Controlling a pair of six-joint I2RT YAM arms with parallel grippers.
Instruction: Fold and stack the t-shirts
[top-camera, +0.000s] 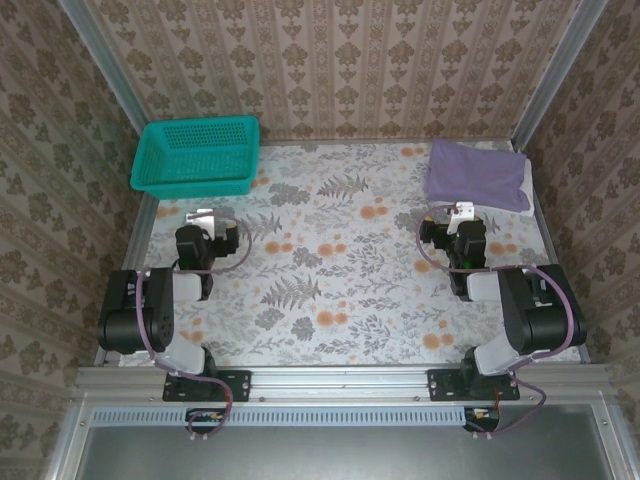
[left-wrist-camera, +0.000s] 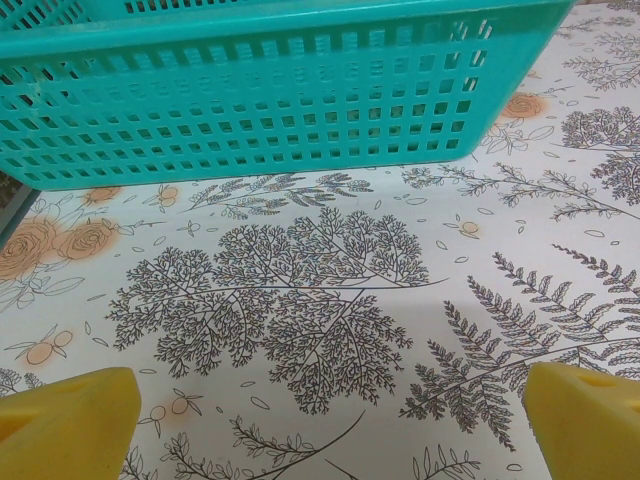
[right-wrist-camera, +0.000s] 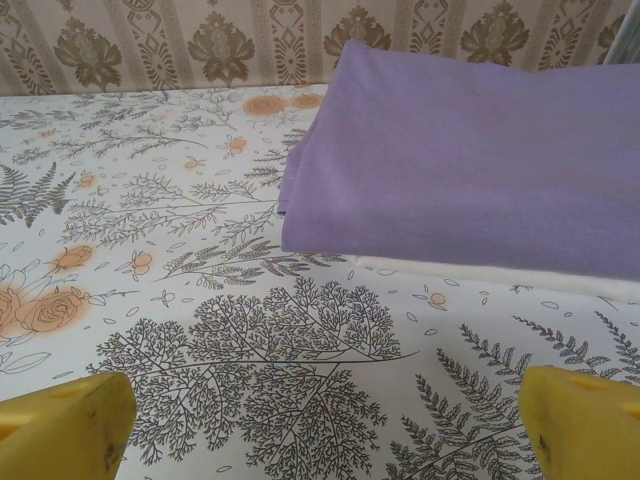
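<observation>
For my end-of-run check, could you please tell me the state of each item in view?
lavender t-shirt: folded, top of the stack.
off-white t-shirt: folded, underneath it.
teal basket: upright.
left gripper: open, holding nothing.
right gripper: open, holding nothing.

Two folded soft cloth t-shirts (top-camera: 478, 175) are lying stacked: one lavender-purple shirt (right-wrist-camera: 470, 150) and one off-white shirt (right-wrist-camera: 560, 281). One teal rectangular plastic mesh basket (top-camera: 195, 155) is standing on one floral-printed table (top-camera: 340, 300). Two two-finger robot grippers are showing: one left gripper (top-camera: 203, 216), one right gripper (top-camera: 461, 210).
</observation>
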